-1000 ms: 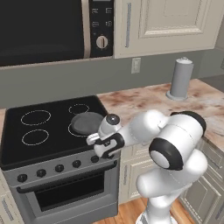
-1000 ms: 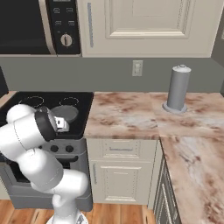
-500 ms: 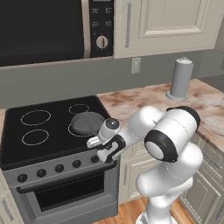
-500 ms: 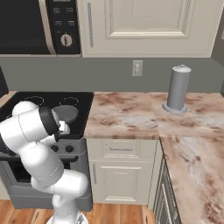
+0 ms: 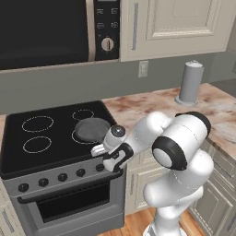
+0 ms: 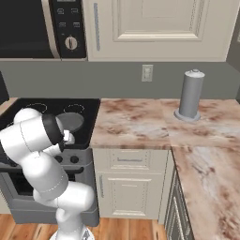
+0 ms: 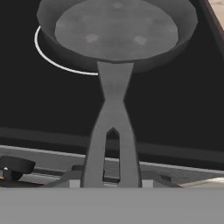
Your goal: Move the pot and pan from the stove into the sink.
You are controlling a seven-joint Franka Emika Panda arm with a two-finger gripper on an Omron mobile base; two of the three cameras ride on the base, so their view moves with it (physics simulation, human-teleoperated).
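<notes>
I'm looking down the hand camera and the pan [image 7: 116, 28] sits on the stove [image 7: 52, 105], over a white burner ring that peeks out along its left rim. Its long flat handle [image 7: 112, 127] runs straight toward me and drops out of sight at the bottom of the frame, right where my fingers ought to be. From here I can't see the fingertips themselves, so I honestly can't tell whether they have closed on that handle or just stand around it.

In the left base view the gripper [image 5: 102, 150] is low at the front right of the cooktop, just beside the pan [image 5: 92, 129], which lies on the front right burner. The stove [image 5: 41, 152] shows two bare ring outlines on its left side, and a row of black knobs [image 5: 60, 177] along the steel front.

From the right base view, the arm's elbow covers most of the wrist; the pan [image 6: 71, 122] shows as a grey disc just past it. On the marble counter [image 6: 140, 126] stands a grey paper towel holder [image 6: 190, 94], well apart from the stove [image 6: 89, 110].
</notes>
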